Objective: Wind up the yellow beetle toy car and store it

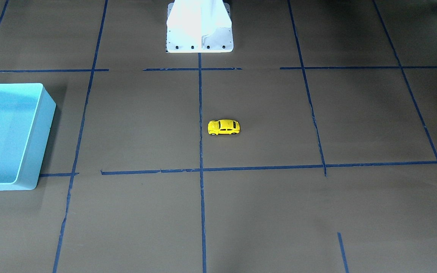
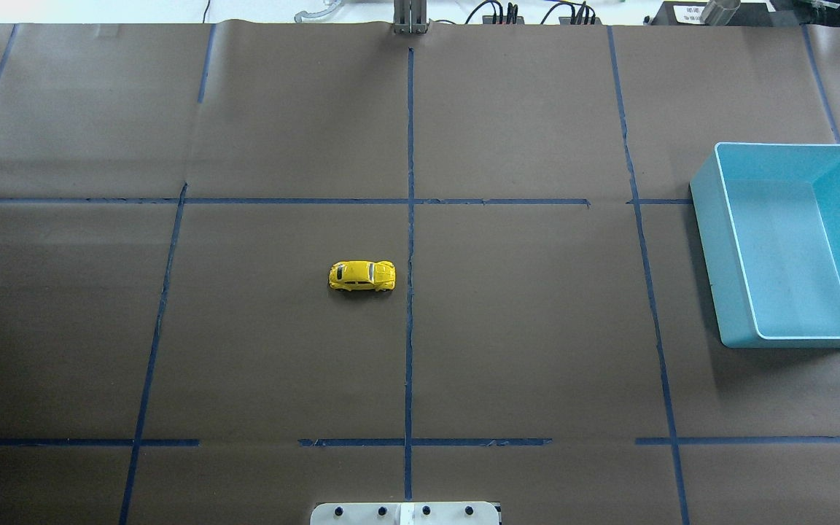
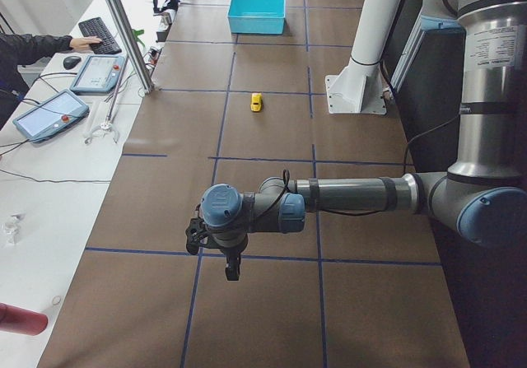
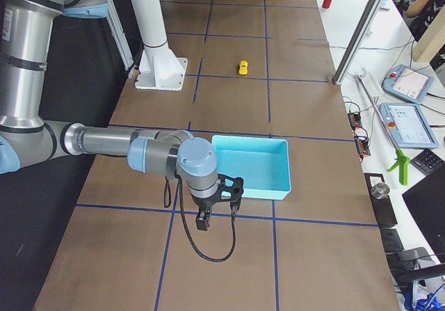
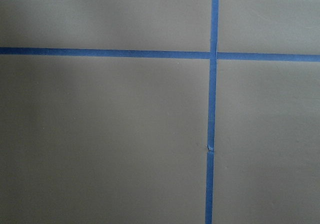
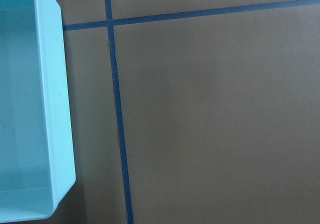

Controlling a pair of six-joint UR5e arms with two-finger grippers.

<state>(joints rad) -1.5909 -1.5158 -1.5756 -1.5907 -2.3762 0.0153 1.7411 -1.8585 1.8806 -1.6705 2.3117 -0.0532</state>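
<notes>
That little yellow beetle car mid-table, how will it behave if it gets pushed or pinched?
The yellow beetle toy car sits on its wheels on the table, so a lengthwise push would likely roll it. Its rounded, glossy body may slip from a pinch. Tiny, so probably light.

We are in a robotics lab: a surface [image 2: 522, 328] papered brown and gridded with blue tape [image 2: 410, 182], a white robot pedestal [image 3: 356, 88] bolted on it, teach pendants [image 3: 47, 113] and a keyboard [image 3: 100, 32] on the operators' bench [image 3: 33, 195] alongside.
</notes>
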